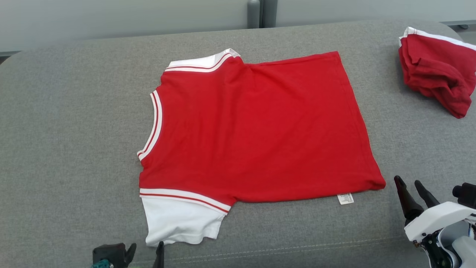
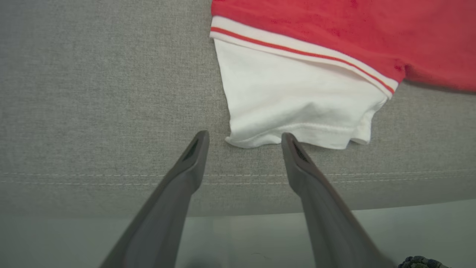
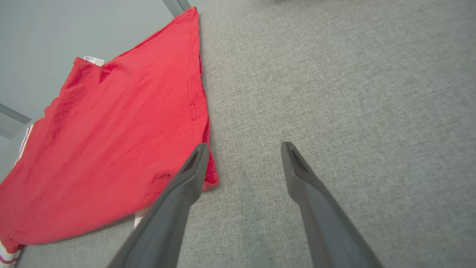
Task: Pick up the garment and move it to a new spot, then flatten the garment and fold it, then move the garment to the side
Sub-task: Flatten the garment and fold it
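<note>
Red jersey with white trim, the garment (image 1: 256, 126) lies spread on the grey fabric-covered table (image 1: 74, 111), roughly at its middle. The neckline points to the robot's left and the hem to its right. The body panel looks smooth and flat, with only faint creases near the far shoulder. I judge the pick-up, the move to a new spot and the flattening to be done, or very nearly so.

The fold seems barely begun. The near white sleeve (image 1: 178, 219) sticks out fully toward the robot. At the far shoulder only a narrow white band shows, so that sleeve may be tucked in, though I cannot tell for certain. A small label (image 1: 345, 198) pokes out from the near edge close to the hem corner.

The left gripper (image 1: 145, 252) has its jaws spread wide and holds nothing. Its fingertips sit right at the hem of the near sleeve. The right gripper (image 1: 408, 181) is also wide and empty. It stands over bare table just beside the near hem corner, with one finger next to the cloth edge.

Left to do, by my reading, are bringing in the near sleeve, folding the body, and carrying the bundle aside. A second red garment (image 1: 435, 70) lies bunched at the far right of the table, which may mark where finished pieces go.
</note>
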